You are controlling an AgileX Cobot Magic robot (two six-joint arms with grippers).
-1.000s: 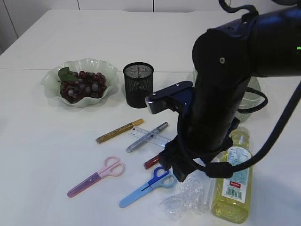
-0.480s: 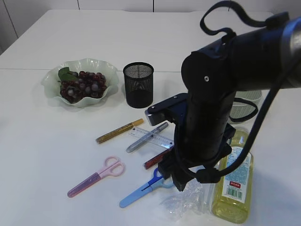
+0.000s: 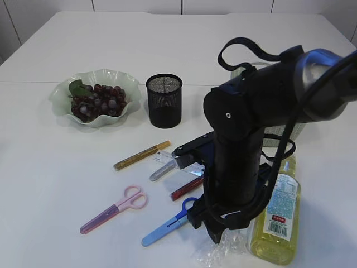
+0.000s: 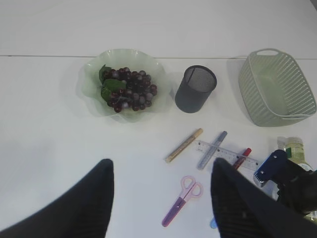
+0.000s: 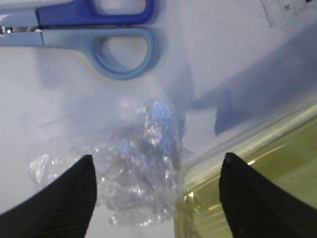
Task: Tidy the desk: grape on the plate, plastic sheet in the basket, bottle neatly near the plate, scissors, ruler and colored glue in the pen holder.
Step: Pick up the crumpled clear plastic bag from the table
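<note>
Surface: white desk (image 3: pixel 50 167), white panels behind, even light.

Item 1, right gripper (image 5: pixel 156 191): fingers (image 5: pixel 64 198) spread wide, holding nothing, one either side of the crumpled plastic sheet (image 5: pixel 133 168). Sheet lies bunched up on desk, just under the jaws, touching the bottle (image 5: pixel 267 183) on one side, blue scissors (image 5: pixel 94 29) just beyond. Judgement: step in hand = pick sheet for basket. You want to come straight down, centre the wad betw. the pads, close only once tips are at desk level; thin film slips if pinched at an edge. Keep the bottle-side finger clear of the bottle wall or you'll nudge it.

Item 2, left gripper (image 4: pixel 161 203): fingers open, empty, hanging high over the desk, well apart from everything.

Item 3, drop point: basket (image 4: pixel 275 89), empty, beyond the bottle, beside pen holder (image 4: pixel 195 89).

Item 4, other: grape (image 4: pixel 129 89) on plate (image 4: pixel 91 74).
</note>
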